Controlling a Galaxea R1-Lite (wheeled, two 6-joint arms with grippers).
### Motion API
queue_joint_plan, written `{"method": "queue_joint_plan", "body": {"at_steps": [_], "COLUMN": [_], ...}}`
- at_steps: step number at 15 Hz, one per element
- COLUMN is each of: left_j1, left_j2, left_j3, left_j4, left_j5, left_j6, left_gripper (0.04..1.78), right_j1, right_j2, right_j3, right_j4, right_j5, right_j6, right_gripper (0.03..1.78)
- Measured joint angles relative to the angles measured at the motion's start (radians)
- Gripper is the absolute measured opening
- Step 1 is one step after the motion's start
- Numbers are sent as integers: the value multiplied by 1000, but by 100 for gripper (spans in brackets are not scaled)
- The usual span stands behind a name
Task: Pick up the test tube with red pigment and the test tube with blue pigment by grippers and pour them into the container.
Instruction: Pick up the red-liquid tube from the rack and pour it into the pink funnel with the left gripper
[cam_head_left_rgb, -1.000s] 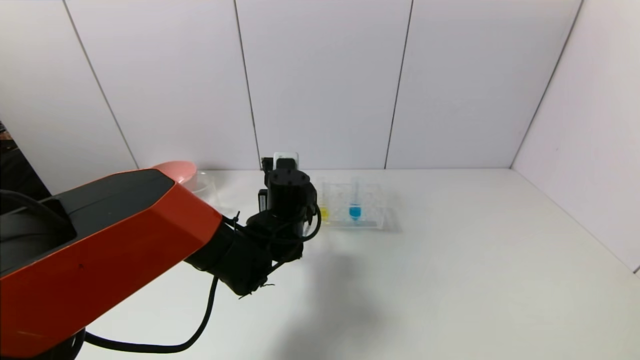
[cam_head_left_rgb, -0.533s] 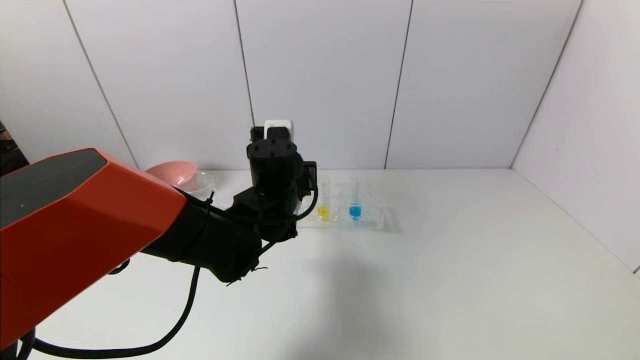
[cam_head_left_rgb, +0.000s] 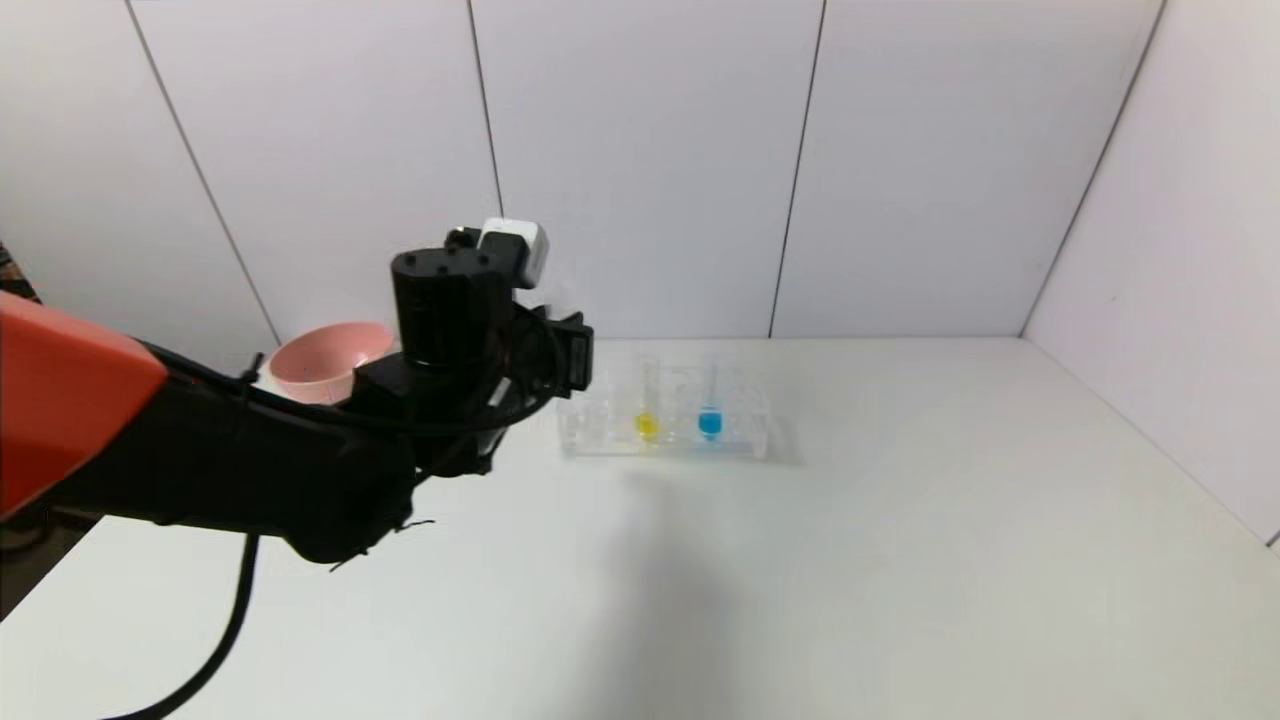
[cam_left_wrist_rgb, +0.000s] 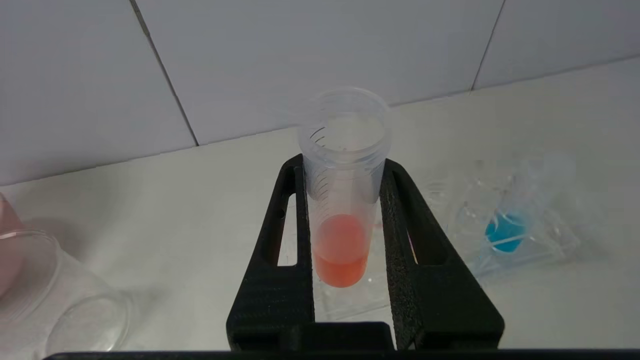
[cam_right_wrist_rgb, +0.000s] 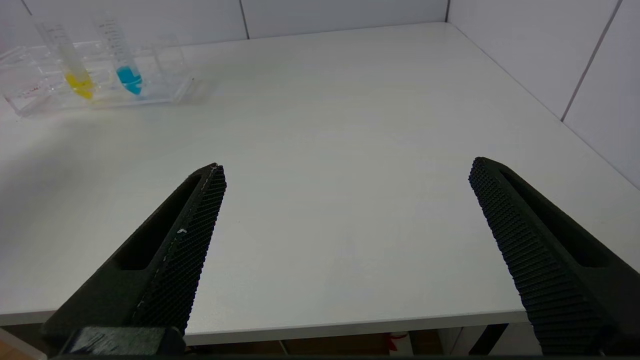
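Already my left gripper clamped the red tube, lifted left of the rack; nothing poured. Blue tube sat racked, beaker farther left, right gripper wide open, empty.

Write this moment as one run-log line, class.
left hand: shut on red test tube, lifted upright | right hand: open, idle | blue test tube: in rack | beaker: empty

clear plastic rack, matt table
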Motion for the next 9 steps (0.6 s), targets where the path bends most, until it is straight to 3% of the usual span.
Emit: {"method": "queue_joint_plan", "body": {"at_steps": [3, 9], "left_j1": [207, 701], "left_j2": [-104, -213], "left_j3": [89, 159], "left_j4": [39, 141], "left_j5": [-281, -825], "left_j6": [28, 44], "left_gripper": [43, 43], "right_j1": [0, 0], "right_j2": [0, 0], "right_j3": [0, 0], "right_j4": [0, 0], "right_j5": [0, 0], "right_j6": [0, 0], "right_gripper": [177, 177]}}
